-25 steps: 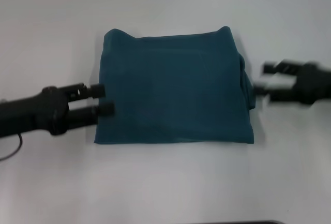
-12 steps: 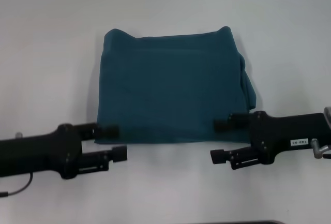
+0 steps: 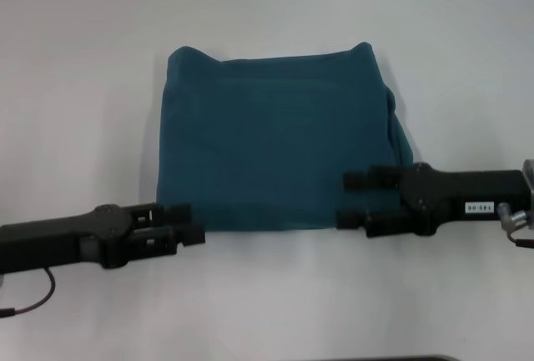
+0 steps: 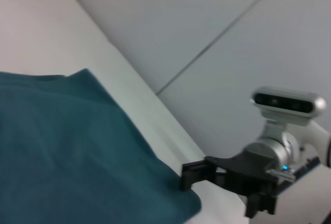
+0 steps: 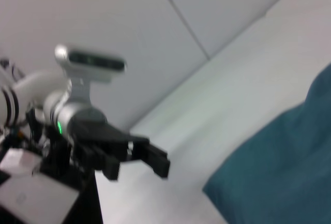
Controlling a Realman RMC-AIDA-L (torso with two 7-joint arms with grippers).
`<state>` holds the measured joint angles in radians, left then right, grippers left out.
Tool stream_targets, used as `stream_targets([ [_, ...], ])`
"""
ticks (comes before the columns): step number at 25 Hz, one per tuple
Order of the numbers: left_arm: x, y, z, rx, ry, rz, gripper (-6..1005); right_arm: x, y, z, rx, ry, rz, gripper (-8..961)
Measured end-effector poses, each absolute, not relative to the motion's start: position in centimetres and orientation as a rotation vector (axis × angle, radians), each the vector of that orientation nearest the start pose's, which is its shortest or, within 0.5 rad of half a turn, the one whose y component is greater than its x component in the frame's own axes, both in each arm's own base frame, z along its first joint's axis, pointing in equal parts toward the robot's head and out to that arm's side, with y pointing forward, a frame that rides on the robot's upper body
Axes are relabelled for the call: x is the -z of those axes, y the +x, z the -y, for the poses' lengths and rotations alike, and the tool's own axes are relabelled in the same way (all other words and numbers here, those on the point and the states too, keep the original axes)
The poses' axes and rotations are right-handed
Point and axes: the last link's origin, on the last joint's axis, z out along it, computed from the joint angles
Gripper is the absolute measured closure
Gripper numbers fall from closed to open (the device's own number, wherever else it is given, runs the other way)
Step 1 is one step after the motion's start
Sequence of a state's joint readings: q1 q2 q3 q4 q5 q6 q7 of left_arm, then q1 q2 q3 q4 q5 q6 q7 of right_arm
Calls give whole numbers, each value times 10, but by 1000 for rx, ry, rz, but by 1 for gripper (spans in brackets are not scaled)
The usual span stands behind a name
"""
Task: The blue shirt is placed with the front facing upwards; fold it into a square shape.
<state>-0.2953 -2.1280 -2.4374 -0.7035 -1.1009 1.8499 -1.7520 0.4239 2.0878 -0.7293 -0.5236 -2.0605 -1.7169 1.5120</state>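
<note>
The blue shirt (image 3: pixel 279 140) lies folded into a rough rectangle in the middle of the white table, plain side up, with its lettering and collar hidden. My left gripper (image 3: pixel 188 223) is at the shirt's near left corner, its fingers a little apart, just off the cloth's edge. My right gripper (image 3: pixel 350 199) is at the near right corner with its fingers apart, over the shirt's near edge. The left wrist view shows the shirt (image 4: pixel 67 146) and the right gripper (image 4: pixel 199 175) at its corner. The right wrist view shows the shirt (image 5: pixel 284 167) and the left gripper (image 5: pixel 150 157).
The white table (image 3: pixel 267 303) extends on all sides of the shirt. A fold of cloth bulges out on the shirt's right side (image 3: pixel 402 140). A dark edge shows at the bottom of the head view (image 3: pixel 384 358).
Both arms have swung from the shirt's left and right sides to its near corners. In the last half second the left gripper's fingers have stayed the same distance apart.
</note>
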Motion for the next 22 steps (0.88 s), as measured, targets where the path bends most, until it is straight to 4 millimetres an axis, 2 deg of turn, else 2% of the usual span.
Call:
stream_targets([
  [3, 14, -289, -233, 903, -2727, 1453, 326, 29, 284, -259, -898, -2806, -1109, 11],
  [9, 15, -285, -240, 900, -2720, 1477, 326, 29, 286, -256, -913, -2787, -1131, 11],
  [22, 15, -287, -242, 887, -2707, 1491, 326, 29, 289, -255, -905, -2778, -1149, 11],
])
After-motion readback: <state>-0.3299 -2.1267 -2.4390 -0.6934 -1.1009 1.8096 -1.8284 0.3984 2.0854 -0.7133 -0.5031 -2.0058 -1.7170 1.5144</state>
